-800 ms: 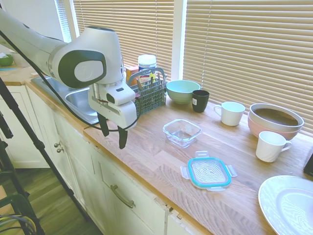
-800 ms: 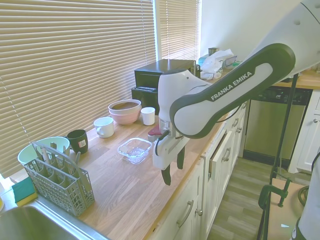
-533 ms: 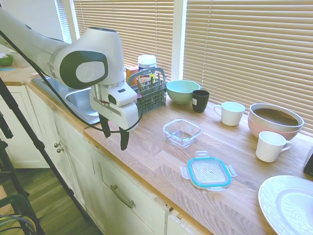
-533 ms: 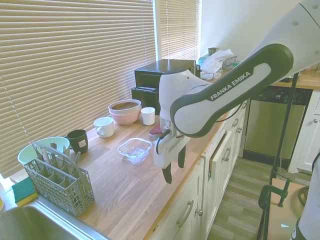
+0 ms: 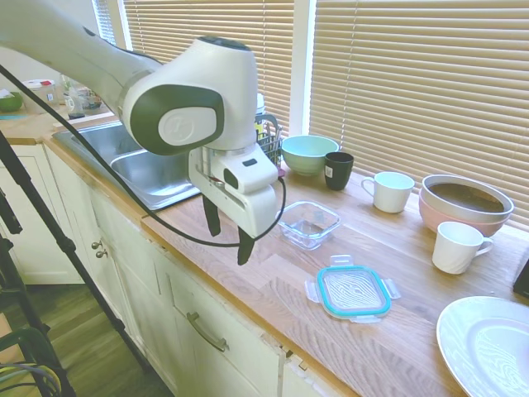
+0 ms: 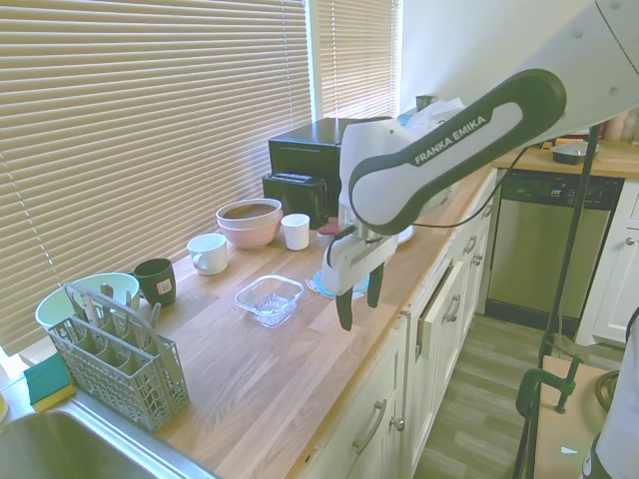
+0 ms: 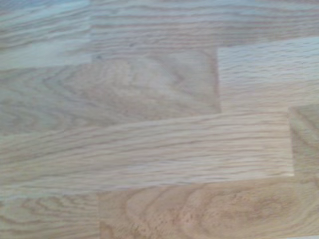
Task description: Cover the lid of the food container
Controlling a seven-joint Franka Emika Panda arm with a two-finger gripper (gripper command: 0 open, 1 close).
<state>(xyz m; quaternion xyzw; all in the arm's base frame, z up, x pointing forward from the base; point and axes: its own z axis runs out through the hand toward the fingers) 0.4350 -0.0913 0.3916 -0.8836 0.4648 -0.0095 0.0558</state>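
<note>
Nothing of the task was done yet: the lid [image 5: 354, 292] lay flat on the wooden worktop [image 5: 413, 347], well apart from any hold, and the food container [image 5: 307, 224] stood uncovered just behind it, nearer the window. Lifting the lid, carrying it over the container and seating it all remained, in my judgement. My tool [image 5: 227, 234] hung above the bare worktop beside the container, near the front edge, its fingers spread apart, holding and touching nothing. My wrist view showed only wood grain.
</note>
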